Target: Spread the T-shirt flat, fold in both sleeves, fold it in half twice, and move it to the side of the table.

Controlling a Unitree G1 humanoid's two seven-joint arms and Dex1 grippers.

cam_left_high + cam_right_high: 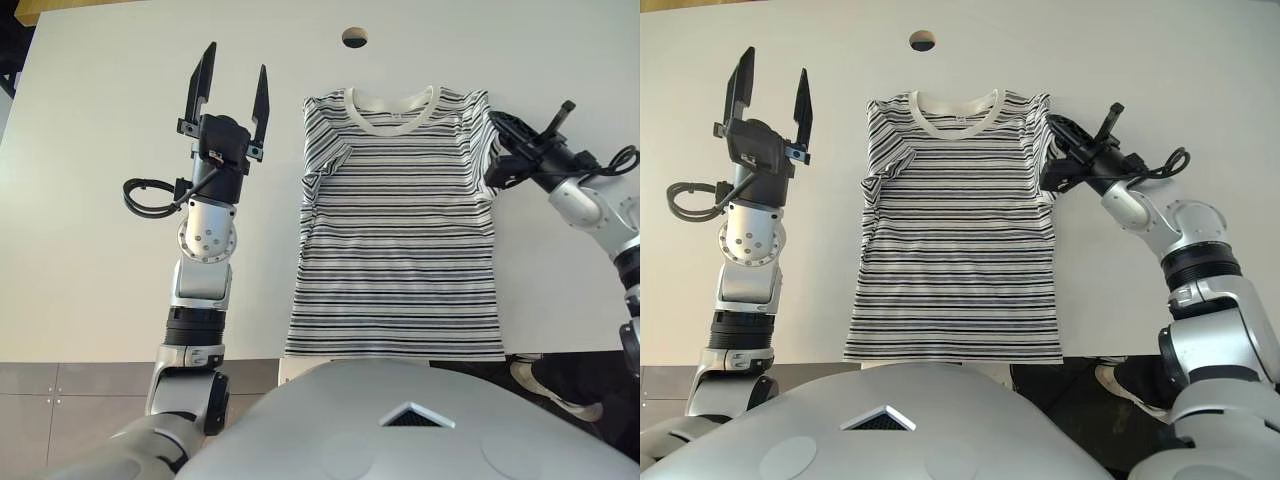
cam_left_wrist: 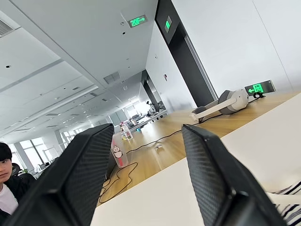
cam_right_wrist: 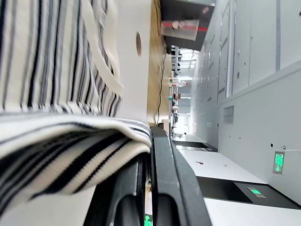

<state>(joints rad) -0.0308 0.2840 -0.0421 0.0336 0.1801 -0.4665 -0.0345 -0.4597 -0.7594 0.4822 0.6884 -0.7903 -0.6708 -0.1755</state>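
Left eye view, item one: the striped T-shirt (image 1: 400, 230) lies face up on the white worktop (image 1: 100, 250), roughly centred in front of me. Its white collar (image 1: 392, 110) points away from the robot and its hem (image 1: 395, 350) sits at the near edge. The body panel is spread flat with only light creasing.

Item two: the sleeve on the robot's left (image 1: 328, 160) is turned in over the chest and forms a small bunched fold. The sleeve on the robot's right (image 1: 480, 125) lies at the shoulder, at the garment's outer edge.

Item three: the left jaws are raised above the bare worktop, well apart from the shirt. Their two black fingers (image 1: 203, 80) point away from the robot and are spread wide, with nothing between them. The left wrist view confirms the gap, showing open room between the fingers (image 2: 211, 174).

Item four: the right jaws are low at the right shoulder of the shirt, touching the sleeve edge. In the right wrist view the fingers (image 3: 162, 169) stand pressed close together, with a doubled fold of striped cloth (image 3: 70, 150) gathered against them. I read this as a pinch on the sleeve.

Item five: a round hole (image 1: 354, 37) is set in the worktop just beyond the collar.
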